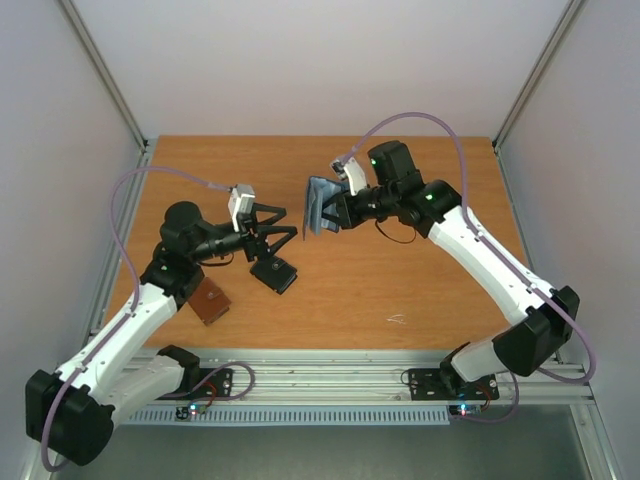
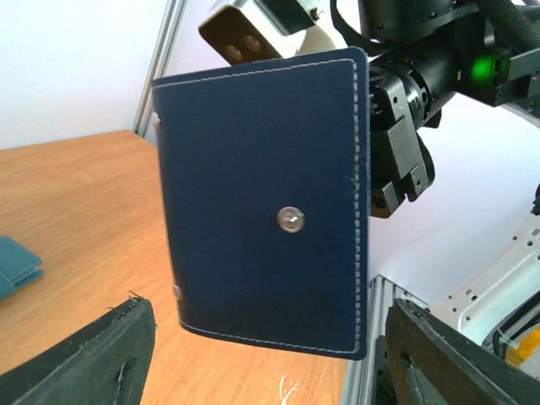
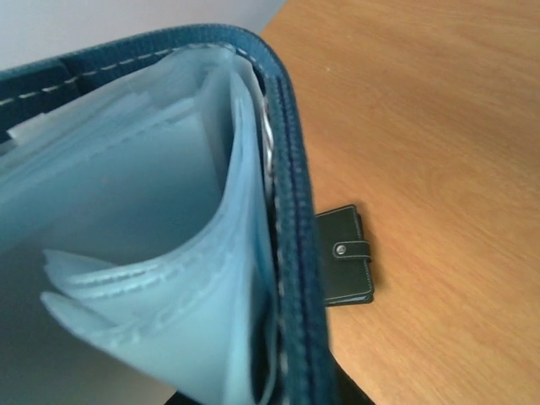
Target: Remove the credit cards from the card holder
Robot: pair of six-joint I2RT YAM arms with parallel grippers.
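The right end effector was shut on the edge of the card holder, holding it upright above the worktop; the left end effector gaped wide and empty, facing it; no credit cards showed in its pockets; tugging one might twist the holder out of that narrow grip; a black wallet lay beneath, a teal wallet aside.

Wooden table with black wallet, teal wallet

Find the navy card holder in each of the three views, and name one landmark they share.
Top external: card holder just above centre.
Left wrist: card holder fills the middle, seen from outside.
Right wrist: card holder fills the left, clear pockets showing.
Shared landmark: wooden table.
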